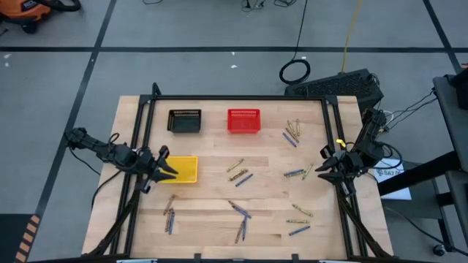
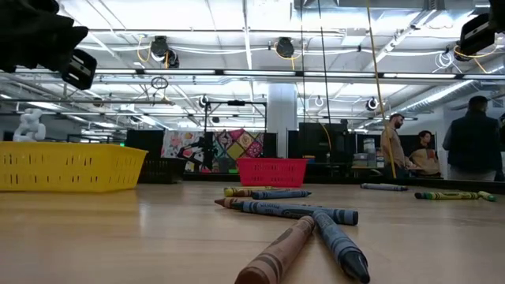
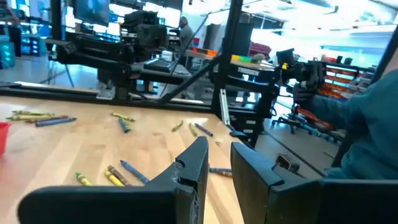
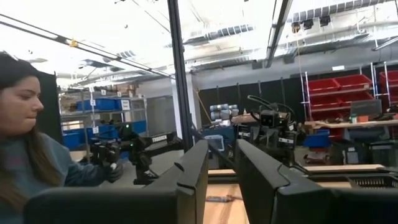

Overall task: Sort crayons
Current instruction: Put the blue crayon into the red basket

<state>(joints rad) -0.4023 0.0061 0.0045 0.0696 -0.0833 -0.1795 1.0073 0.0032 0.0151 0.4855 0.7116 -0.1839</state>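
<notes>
The table was pale, light-grained wood with a black frame. Three baskets sat on it: a yellow basket at centre left of the high view, a black basket and a red basket toward the top. The crayons scattered across the middle and right were blue, yellow-green and brown-orange. Both pincers, left and right, were black. The floor was grey with dark lines.

One camera looks straight down from high up and sees the whole counter. One sits low on the counter, very near some crayons, facing the room. Two ride on the arms, looking across. The high and low cameras both see the red basket.
</notes>
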